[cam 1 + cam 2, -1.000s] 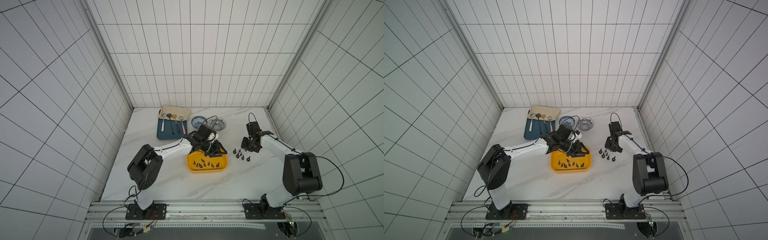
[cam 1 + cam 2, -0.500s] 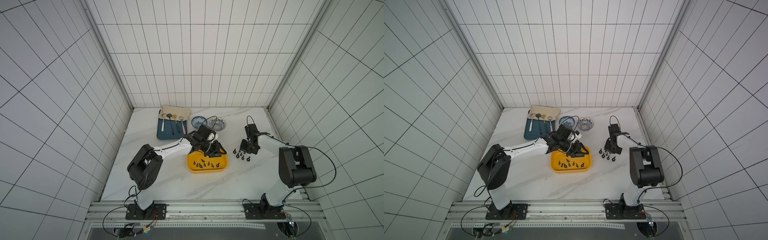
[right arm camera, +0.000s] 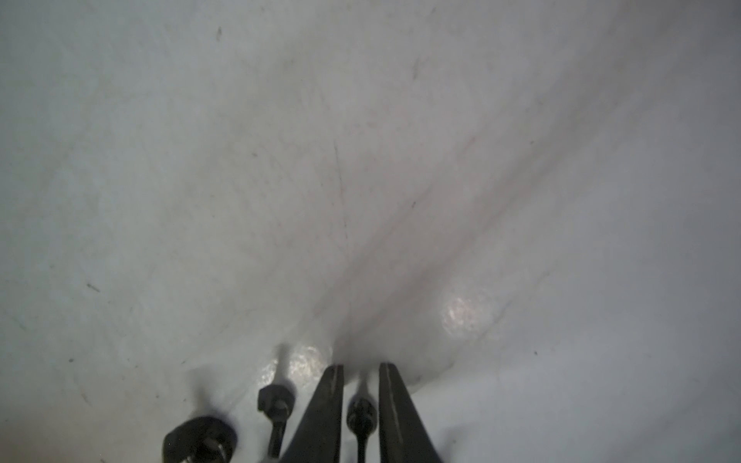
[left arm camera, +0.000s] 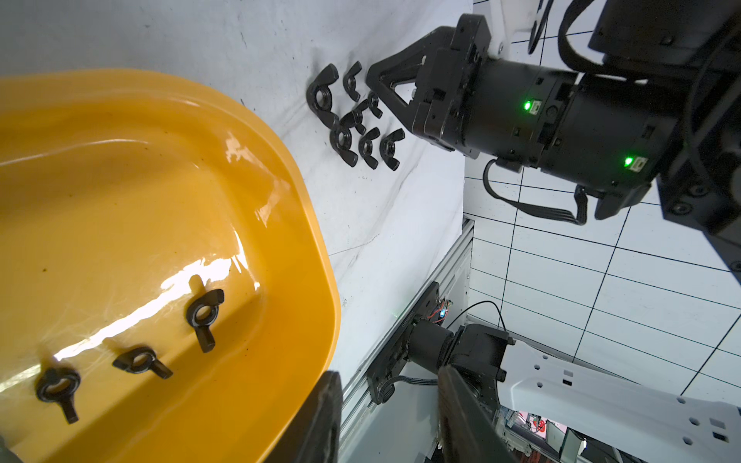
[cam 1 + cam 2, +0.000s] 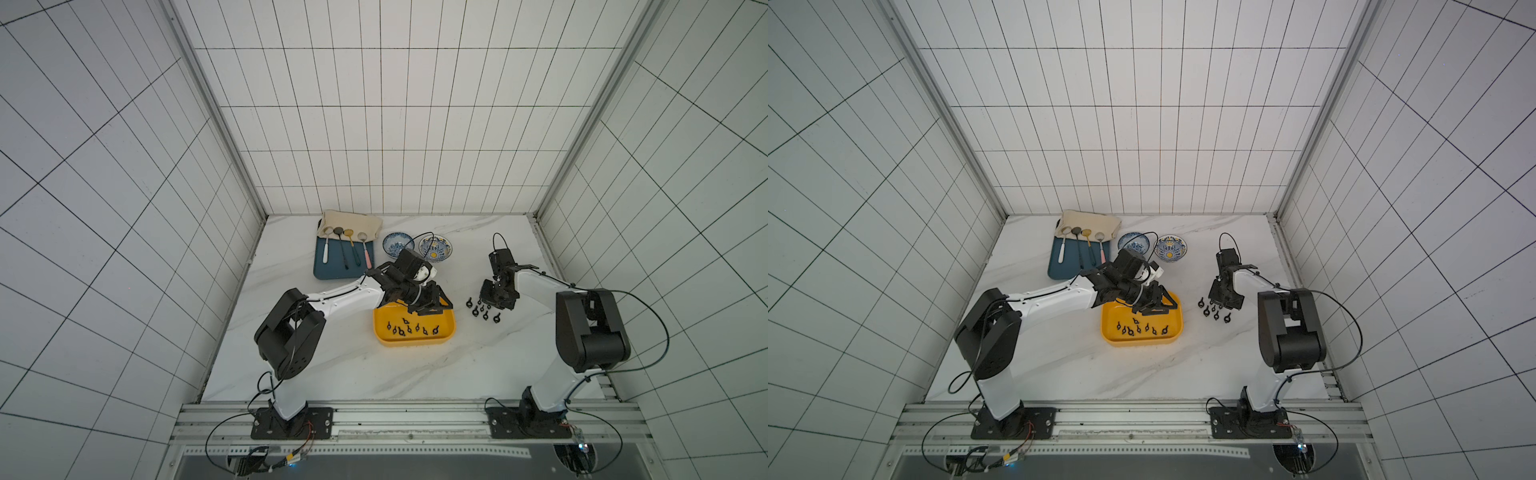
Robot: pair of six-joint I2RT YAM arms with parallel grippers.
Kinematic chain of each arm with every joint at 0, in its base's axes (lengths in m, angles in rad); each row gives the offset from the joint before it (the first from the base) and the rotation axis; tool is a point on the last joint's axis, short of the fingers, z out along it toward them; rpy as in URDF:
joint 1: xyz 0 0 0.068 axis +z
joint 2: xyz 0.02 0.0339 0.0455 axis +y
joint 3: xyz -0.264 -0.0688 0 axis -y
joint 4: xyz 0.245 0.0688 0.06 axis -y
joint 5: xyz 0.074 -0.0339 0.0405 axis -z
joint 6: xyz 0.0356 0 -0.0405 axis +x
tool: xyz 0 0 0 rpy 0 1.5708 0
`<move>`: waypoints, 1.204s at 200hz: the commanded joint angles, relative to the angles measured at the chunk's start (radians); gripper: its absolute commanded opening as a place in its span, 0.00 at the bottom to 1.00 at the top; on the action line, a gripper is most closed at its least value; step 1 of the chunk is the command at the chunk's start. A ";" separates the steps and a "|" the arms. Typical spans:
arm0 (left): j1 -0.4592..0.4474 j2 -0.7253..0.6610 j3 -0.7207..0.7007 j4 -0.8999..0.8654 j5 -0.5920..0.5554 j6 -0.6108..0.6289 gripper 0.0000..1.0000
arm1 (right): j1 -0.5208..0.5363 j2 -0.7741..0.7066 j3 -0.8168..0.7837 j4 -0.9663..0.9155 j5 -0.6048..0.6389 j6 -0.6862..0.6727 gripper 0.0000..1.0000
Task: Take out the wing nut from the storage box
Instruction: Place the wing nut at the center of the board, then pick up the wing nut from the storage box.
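Observation:
The yellow storage box lies mid-table with several black wing nuts in it. More wing nuts sit in a cluster on the marble to its right. My right gripper is down at that cluster. Its jaws stand slightly apart, open, with one wing nut between the fingers on the table. My left gripper is open at the box's far right corner, one finger by the rim, nothing between the fingers.
A dark-blue tray with several spoons and a beige cloth lies at the back left. Two patterned blue bowls stand behind the box. A metal rail runs along the table's front edge.
My right gripper came down and slightly left to the cluster of nuts on the table, and its jaws have parted. The left arm has not moved.

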 commanded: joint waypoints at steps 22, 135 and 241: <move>0.044 -0.085 -0.048 0.015 0.010 0.022 0.43 | 0.003 -0.104 0.000 -0.050 0.041 -0.020 0.24; 0.590 -0.397 -0.462 -0.085 0.045 0.089 0.43 | 0.660 -0.001 0.285 -0.075 -0.046 0.066 0.26; 0.592 -0.394 -0.492 -0.084 0.076 0.125 0.43 | 0.740 0.225 0.397 -0.087 -0.071 0.060 0.29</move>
